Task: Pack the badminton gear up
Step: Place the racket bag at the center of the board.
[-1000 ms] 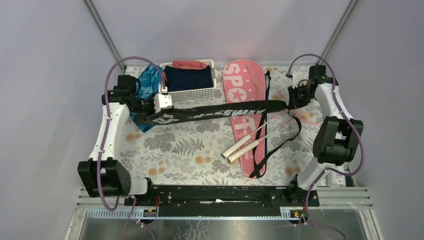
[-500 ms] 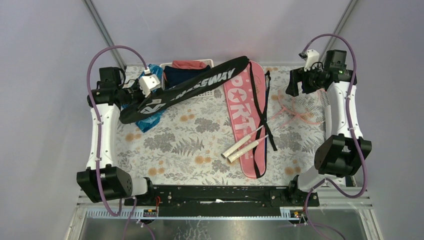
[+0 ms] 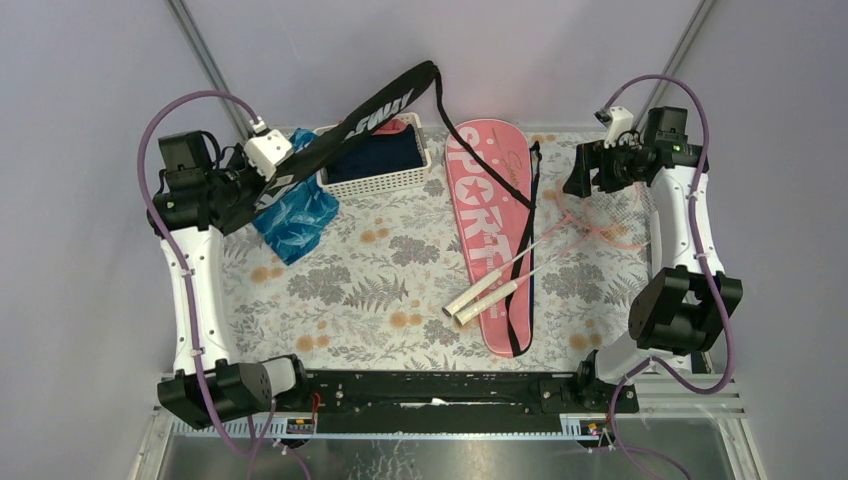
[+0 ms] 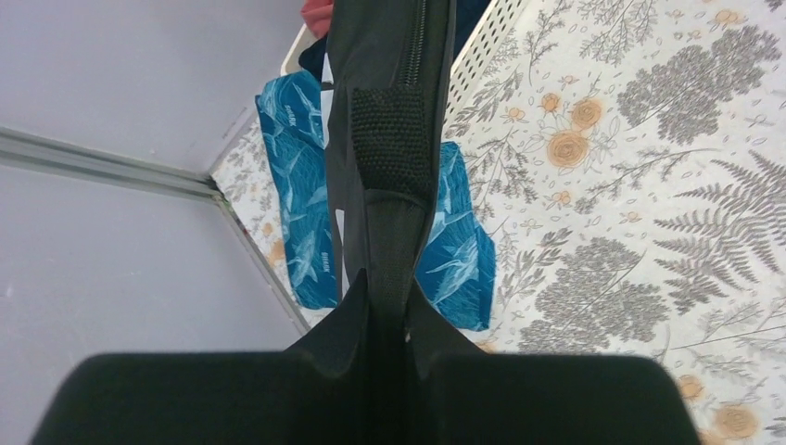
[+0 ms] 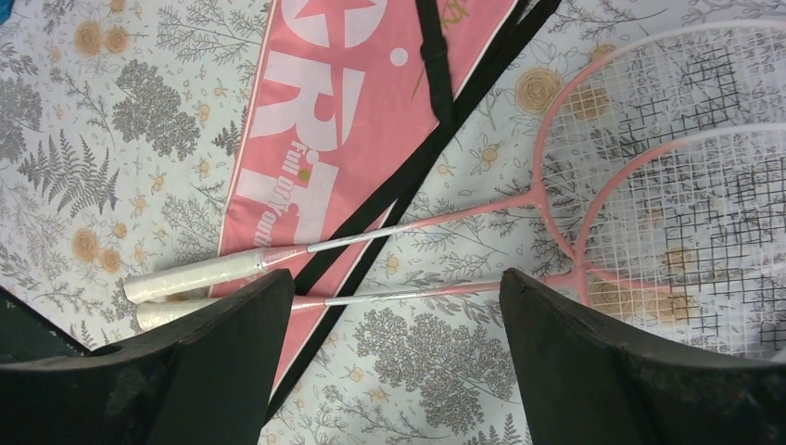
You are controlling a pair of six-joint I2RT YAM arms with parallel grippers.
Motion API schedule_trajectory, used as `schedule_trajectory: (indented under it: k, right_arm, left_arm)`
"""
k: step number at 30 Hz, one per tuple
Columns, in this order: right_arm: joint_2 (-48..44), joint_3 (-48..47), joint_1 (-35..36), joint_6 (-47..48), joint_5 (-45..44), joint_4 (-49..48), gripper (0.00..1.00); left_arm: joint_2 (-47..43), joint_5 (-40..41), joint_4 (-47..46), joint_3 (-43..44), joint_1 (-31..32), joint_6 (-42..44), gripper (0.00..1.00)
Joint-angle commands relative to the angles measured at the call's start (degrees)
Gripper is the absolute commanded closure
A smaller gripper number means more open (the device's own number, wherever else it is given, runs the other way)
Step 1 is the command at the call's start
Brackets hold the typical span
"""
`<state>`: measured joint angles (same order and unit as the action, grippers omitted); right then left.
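Evidently holding the black bag aloft by its webbing end, with the left end effector pinched tight on the bag's fabric at the upper left of the overhead frame. Seems meant to lift it off the tabletop and let it hang straight, slanting up over the basket toward the top centre, probably so as to free its mouth for loading. Hovering the right end effector with jaws spread wide and gripping nothing, at the upper right above the rackets; looks poised to take one by the shaft. Lying flat on the tabletop right of centre: pink bag, black straps trailing across it, both white handles resting on its lower end, heads fanned out to the right on the floral tabletop, handy for sliding in. Counted: two bags, one black and one pink; two pink-framed rackets; one basket of clothes; one blue packet below the raised bag at the upper left. No shuttlecock tube made out in any view.
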<state>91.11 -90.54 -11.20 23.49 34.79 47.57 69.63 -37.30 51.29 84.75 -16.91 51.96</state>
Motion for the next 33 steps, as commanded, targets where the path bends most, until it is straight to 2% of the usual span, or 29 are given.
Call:
schedule_trajectory:
  k: [1, 7, 13, 19, 22, 28, 31, 33]
  right_arm:
    - [0.0, 1.3, 0.0, -0.9, 2.2, -1.5, 0.11]
    - [1.6, 1.7, 0.0, -1.7, 3.5, -2.3, 0.12]
    - [3.7, 1.5, 0.6, -4.0, 5.6, -3.1, 0.12]
    - [4.2, 4.7, 4.6, -5.1, 0.7, -6.0, 0.12]
    - [4.9, 6.1, 6.0, -5.9, -0.5, -7.9, 0.12]
    - [6.3, 8.6, 7.6, -6.7, -1.9, -10.2, 0.13]
    - [6.2, 9.7, 8.5, -6.8, -3.0, -11.1, 0.13]
    - [6.0, 10.8, 9.5, -6.8, -4.4, -11.9, 0.13]
  left_arm:
    - [-2.2, -0.8, -5.9, 1.3, -0.1, 6.2, 1.00]
    - [-5.4, 2.5, -0.1, -7.7, 0.8, 21.4, 1.00]
    - [-9.4, 6.1, -1.3, -19.4, 2.9, 24.1, 0.98]
    - [-10.6, 8.9, 4.9, -25.3, 5.0, 29.6, 0.64]
    - [-10.3, 12.0, 5.3, -30.0, 6.0, 31.4, 0.53]
    - [-10.1, 13.4, 5.1, -35.1, 6.9, 32.9, 0.41]
    - [-9.8, 13.2, 5.6, -35.3, 7.4, 33.0, 0.28]
    - [-9.3, 13.0, 6.3, -34.7, 7.4, 33.1, 0.14]
